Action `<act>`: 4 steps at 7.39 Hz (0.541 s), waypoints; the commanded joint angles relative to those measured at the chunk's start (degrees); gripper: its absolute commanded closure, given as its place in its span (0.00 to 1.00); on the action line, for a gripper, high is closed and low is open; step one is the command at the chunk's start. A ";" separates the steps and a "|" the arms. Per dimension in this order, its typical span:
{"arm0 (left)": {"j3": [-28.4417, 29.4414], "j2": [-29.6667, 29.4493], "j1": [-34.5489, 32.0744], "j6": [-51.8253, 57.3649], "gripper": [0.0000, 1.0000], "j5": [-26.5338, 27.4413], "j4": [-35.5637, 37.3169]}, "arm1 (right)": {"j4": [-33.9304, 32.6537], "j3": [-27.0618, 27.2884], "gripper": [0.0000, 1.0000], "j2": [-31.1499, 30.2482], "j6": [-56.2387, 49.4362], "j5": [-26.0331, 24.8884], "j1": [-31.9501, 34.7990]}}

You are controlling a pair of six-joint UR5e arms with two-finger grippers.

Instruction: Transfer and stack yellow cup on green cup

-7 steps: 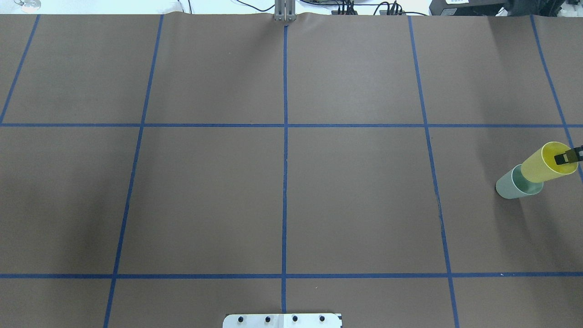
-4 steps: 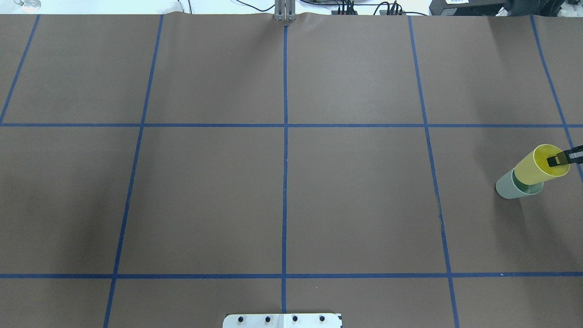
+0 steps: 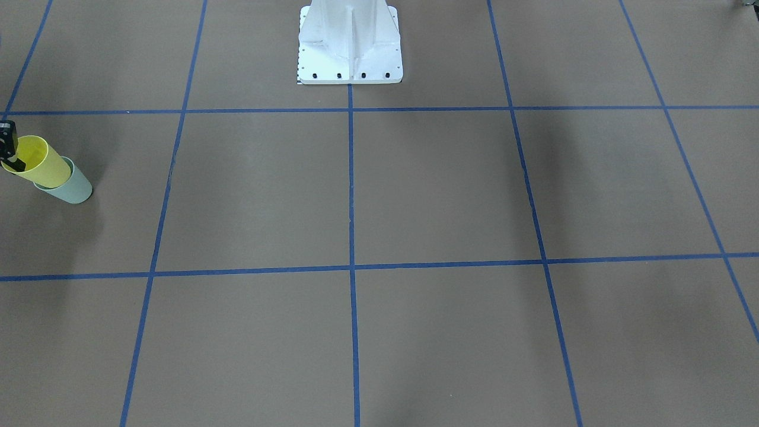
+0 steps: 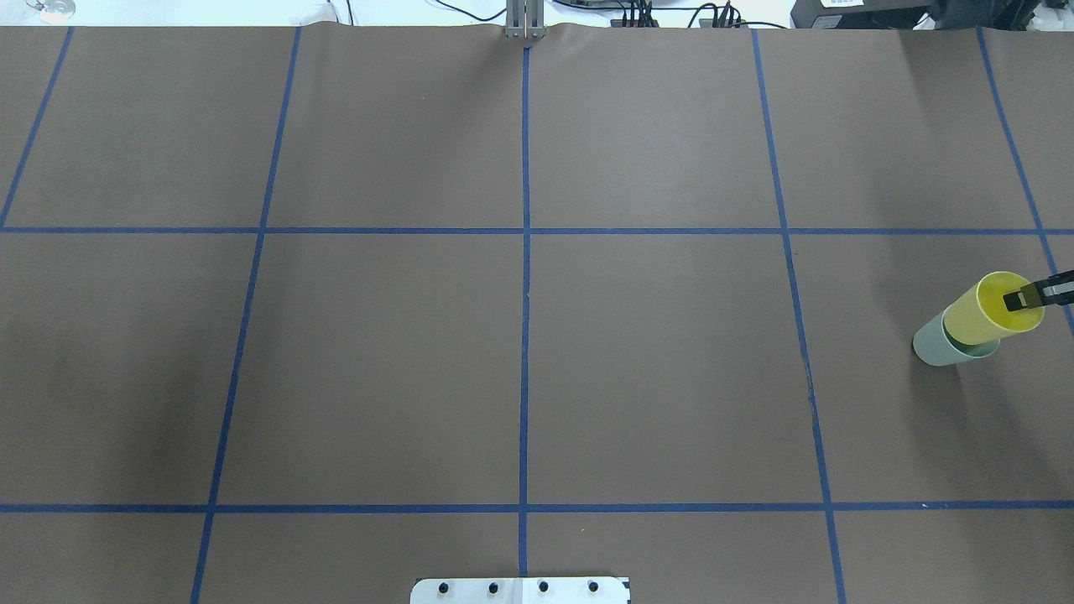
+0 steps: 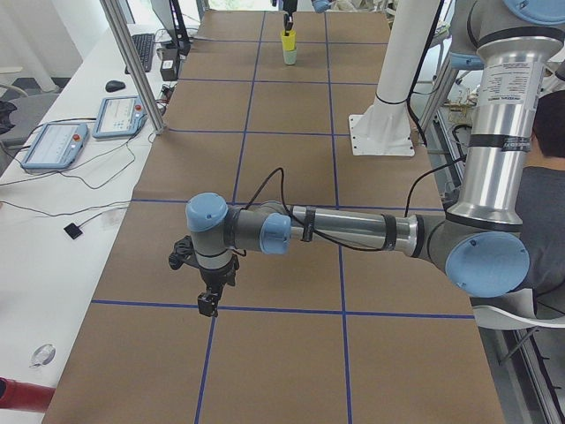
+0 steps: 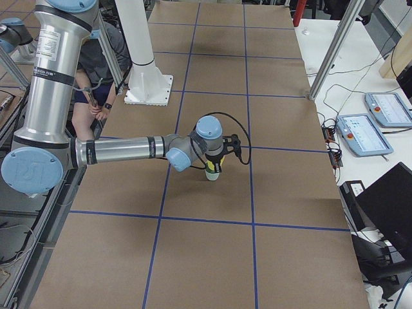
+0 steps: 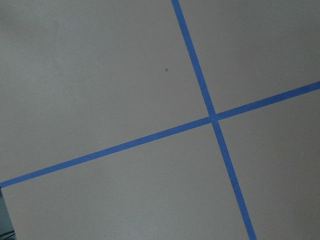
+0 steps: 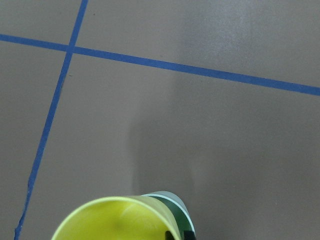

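Yellow cup: The yellow cup [image 4: 977, 317] is at the far right end of the table [image 4: 654, 361]. Its bottom is inside the green cup [image 4: 933, 349].

Green cup: It stands on the table, in the same spot as a moment ago.

What changed: A moment ago the yellow cup was higher up. Now it has gone down deeper into the green cup.

Right fingers: The right fingers [image 4: 1025, 296] are closed on the rim of the yellow cup. One finger is inside the cup.

Left fingers: The left fingers [image 5: 208, 302] hang over a cross of blue tape lines [image 7: 214, 119], far from both cups. I cannot tell if they are open or closed.

What it means: The cups are almost stacked, I think. All that is left is to let go and lift away.

Watch out: If the finger drags on the rim while going up, both cups could tip over.
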 commanded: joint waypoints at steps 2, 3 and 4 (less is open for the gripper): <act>0.14 -0.08 0.04 0.00 0.00 -0.04 0.00 | -0.02 -0.02 0.01 0.08 -0.45 -0.26 -0.12; 0.14 -0.08 0.04 0.00 0.00 -0.04 0.00 | -0.02 0.25 0.01 0.26 -0.53 -0.27 -0.12; 0.23 0.00 0.04 0.00 0.00 -0.04 0.00 | -0.63 -0.01 0.01 0.17 -0.79 0.00 0.75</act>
